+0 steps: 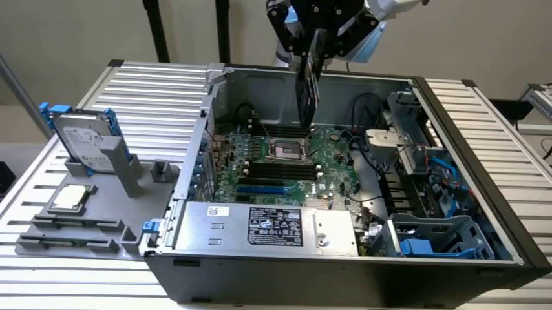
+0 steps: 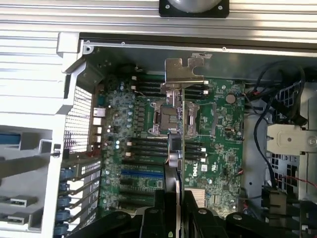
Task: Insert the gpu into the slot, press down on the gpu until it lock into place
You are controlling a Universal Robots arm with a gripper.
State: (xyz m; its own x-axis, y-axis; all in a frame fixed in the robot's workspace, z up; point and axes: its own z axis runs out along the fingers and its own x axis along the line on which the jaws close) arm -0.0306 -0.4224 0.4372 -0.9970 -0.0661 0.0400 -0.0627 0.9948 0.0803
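The gpu (image 1: 308, 81) hangs edge-on and upright above the open computer case, my gripper (image 1: 313, 37) shut on its upper end. In the wrist view the gpu (image 2: 181, 144) appears as a thin card running away from my gripper (image 2: 179, 201), with its silver bracket (image 2: 184, 74) at the far end. The card floats over the CPU socket area, well above the motherboard. The slot (image 1: 261, 191), a long blue strip, lies on the board toward the power supply. In the wrist view the slot (image 2: 142, 173) sits off to one side of the card, apart from it.
Black memory strips (image 1: 280, 171) and the CPU socket (image 1: 286, 150) lie under the card. A silver power supply (image 1: 267, 226) fills the case's near side. Cables and drive cages (image 1: 431, 174) crowd the exterior view's right. A hard drive with blue rails (image 1: 86, 139) stands on a grey fixture outside the case.
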